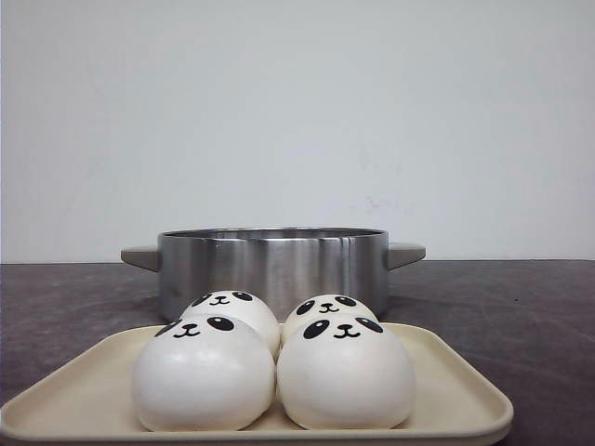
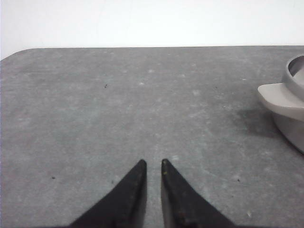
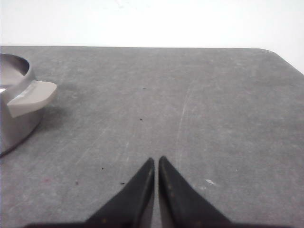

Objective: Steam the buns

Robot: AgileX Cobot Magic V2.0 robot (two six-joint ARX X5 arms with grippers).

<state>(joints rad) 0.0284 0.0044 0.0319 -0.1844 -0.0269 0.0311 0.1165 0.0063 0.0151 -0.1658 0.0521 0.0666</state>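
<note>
The four panda-faced buns (image 1: 274,358) sit bunched on a cream tray (image 1: 465,395) at the near counter (image 1: 521,307), likely soft and light, best pinched gently across their sides, while the steel pot (image 1: 271,265) behind hides its contents and both grippers' (image 2: 152,164) (image 3: 156,161) jaws sit nearly together, holding nothing.

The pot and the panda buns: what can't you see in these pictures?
- Inside of the pot: front view, its steel wall hides it; both wrist views cut the pot off at an edge.
- Two back buns: front view, the front buns cover their lower halves.
- Tray: front view, near edge cut off.
- Left claw, right claw: only the tips show.
</note>
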